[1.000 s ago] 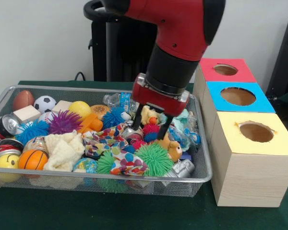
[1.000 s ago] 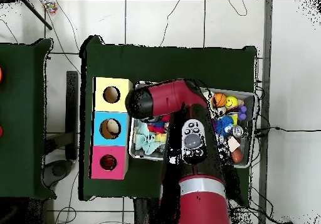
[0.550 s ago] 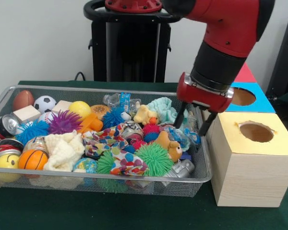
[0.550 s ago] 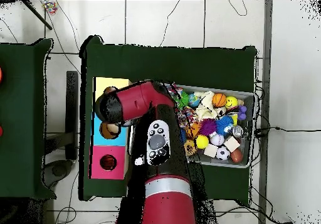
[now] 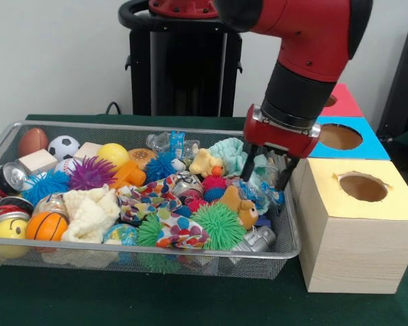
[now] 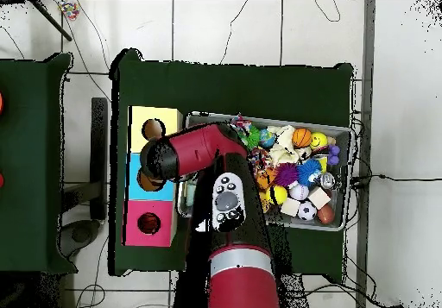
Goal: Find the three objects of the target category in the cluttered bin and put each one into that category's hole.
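Swings back left since half a second ago: leaves the corner of the yellow box (image 5: 357, 238) and hangs low over the right end of the wire bin (image 5: 68, 258). Carries the gripper (image 5: 266, 173) spread wide, with nothing between the fingers (image 5: 248, 166).

Looks like the search step, done empty-handed; cannot say from these views which category is wanted, so cannot place the three target objects beyond somewhere in the bin's heap.

Reading the bin from the left:
- brown football (image 5: 32, 141), soccer ball (image 5: 63, 146), wooden block (image 5: 37, 161) and dented can (image 5: 13, 175) at the far left end
- basketball (image 5: 46, 226) beside the cream cloth (image 5: 92, 210) at the front
- purple spiky ball (image 5: 92, 173) and yellow ball (image 5: 113, 155) behind those
- patterned cloth (image 5: 160, 204) mid-bin, green spiky ball (image 5: 219, 224) and small teddy bear (image 5: 241, 207) further right
- mint cloth (image 5: 234, 153) just beside the left finger

Stands right of the bin a row of three boxes: yellow nearest, then the blue box (image 5: 367, 146), then the red box (image 5: 343, 102), partly hidden behind the arm. Shows nothing certain inside the yellow hole (image 5: 362, 187); cannot tell for the other two.

Calls next for choosing one piece under the spread fingers, dropping straight onto it and closing, with care not to snag the loose cloth or the mesh wall nearby.
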Controlling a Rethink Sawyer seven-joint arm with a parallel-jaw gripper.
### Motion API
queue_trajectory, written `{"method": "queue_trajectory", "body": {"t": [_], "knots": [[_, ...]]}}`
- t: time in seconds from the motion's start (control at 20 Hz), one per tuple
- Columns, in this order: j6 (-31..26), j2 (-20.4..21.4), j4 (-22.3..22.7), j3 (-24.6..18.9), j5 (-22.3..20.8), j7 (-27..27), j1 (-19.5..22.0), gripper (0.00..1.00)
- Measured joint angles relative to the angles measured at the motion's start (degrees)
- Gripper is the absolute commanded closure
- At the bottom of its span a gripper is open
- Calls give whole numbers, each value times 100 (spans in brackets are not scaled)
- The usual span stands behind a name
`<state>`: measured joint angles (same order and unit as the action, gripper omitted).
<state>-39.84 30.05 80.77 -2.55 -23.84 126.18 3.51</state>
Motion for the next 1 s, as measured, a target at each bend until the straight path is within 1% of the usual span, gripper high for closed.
{"method": "queue_trajectory", "body": {"t": [0.25, 0.45, 0.65, 0.75, 0.95, 1.0], "knots": [[303, 27, 220, 8, -3, 0, 308, 0], [496, -84, 239, 107, -2, 0, 335, 0], [648, -276, 236, 285, -1, 0, 157, 0], [699, -406, 235, 431, -1, 0, -89, 0], [700, -461, 214, 577, -3, 1, -337, 0], [699, -464, 193, 676, 0, 1, -432, 0]]}}
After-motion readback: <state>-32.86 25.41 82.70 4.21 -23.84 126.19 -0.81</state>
